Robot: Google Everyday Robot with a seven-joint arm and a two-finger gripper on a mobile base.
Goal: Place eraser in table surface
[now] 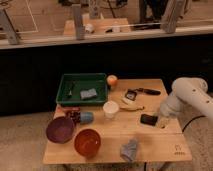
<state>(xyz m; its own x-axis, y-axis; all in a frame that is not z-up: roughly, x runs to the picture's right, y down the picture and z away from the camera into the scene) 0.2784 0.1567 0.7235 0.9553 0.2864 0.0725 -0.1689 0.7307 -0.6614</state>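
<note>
Near edge of the table [160, 142] first: a crumpled grey cloth [130, 148] sits right of centre, and a small dark logo [177, 148] marks the near right corner. Left of the cloth is an orange bowl [87, 142]. A purple bowl [60, 130] sits by the left edge, just beyond it.

Moving in, here's the eraser [148, 119], a flat black block toward the right edge, about midway between near and far. It looks level against the wood, though I can't say whether it rests there or hangs just above. The gripper [161, 121] is right at its right-hand end, touching or as good as. It is shut, but whether it has hold of the eraser, I cannot tell. The white arm [189, 92] comes down to it from over the right edge.

Mid-table, a white cup [110, 109] stands upright with a banana [131, 105] just to its right. A blue cup [86, 117] lies left of it, beside something red [70, 111].

Further back, a black-framed square [131, 94] and a black pen-like tool [148, 91] lie toward the far right corner. An orange [112, 80] sits at the far edge. The green tray [65, 97] fills the far left corner, holding a grey-blue sponge [89, 93].
</note>
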